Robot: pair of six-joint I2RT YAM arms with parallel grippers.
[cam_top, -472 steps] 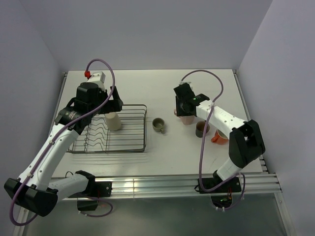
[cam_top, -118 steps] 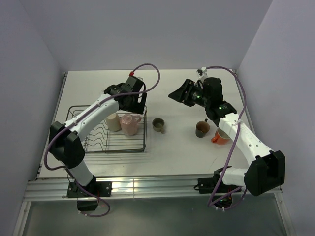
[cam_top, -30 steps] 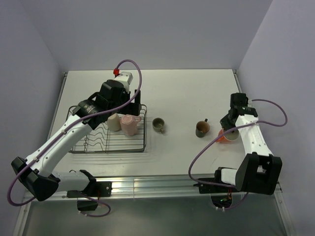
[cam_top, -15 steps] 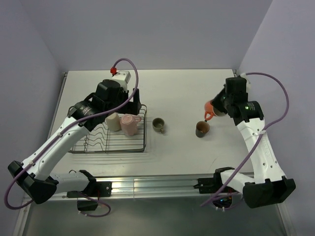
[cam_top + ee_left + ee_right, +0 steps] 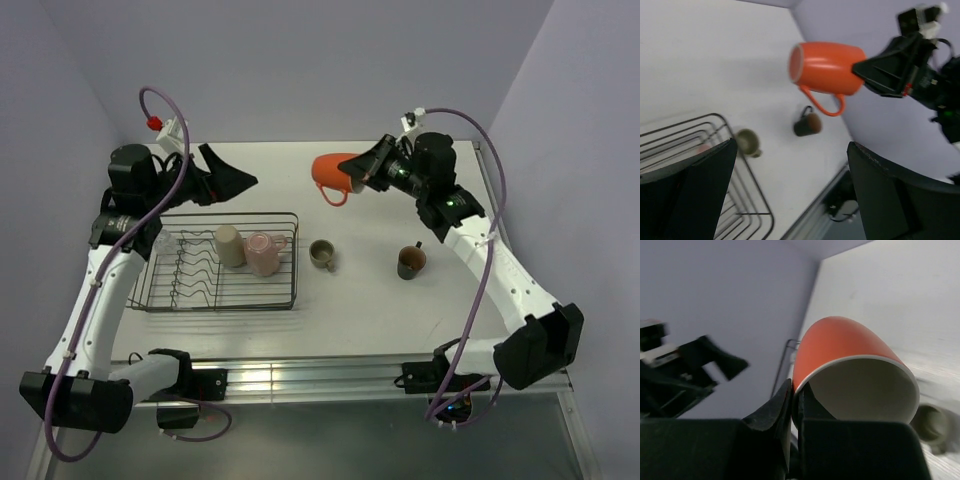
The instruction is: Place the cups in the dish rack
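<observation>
Cups sit in three places. Nearest the arm bases, the dish rack (image 5: pixel 220 307) lies on the left part of the table (image 5: pixel 370 310). Two cups stand inside it toward its far right corner: the beige tumbler (image 5: pixel 230 245) and, just beside it on the right, the pink mug (image 5: pixel 263 253), with its handle turned to the right.

On the bare table to the right of the rack, the small olive-green cup (image 5: pixel 322 254) stands upright, close to the rack's right rim but apart from it. The dark brown mug (image 5: pixel 410 263) stands farther right, well apart from the olive cup, with its handle pointing away from the bases.

Farther back, above the table, the right gripper (image 5: pixel 357 170) is clamped on the orange mug (image 5: pixel 332 172). The mug hangs in the air on its side, mouth toward the gripper and handle hanging down. In the right wrist view the two fingers (image 5: pixel 780 410) pinch the mug's wall at the rim — one inside, one outside.

The left gripper (image 5: pixel 228 172) is raised over the rack's far side. Its jaws are spread wide and hold nothing. It points across toward the orange mug, well apart from it, and the left wrist view frames the mug above and between its two fingers (image 5: pixel 695 195).
</observation>
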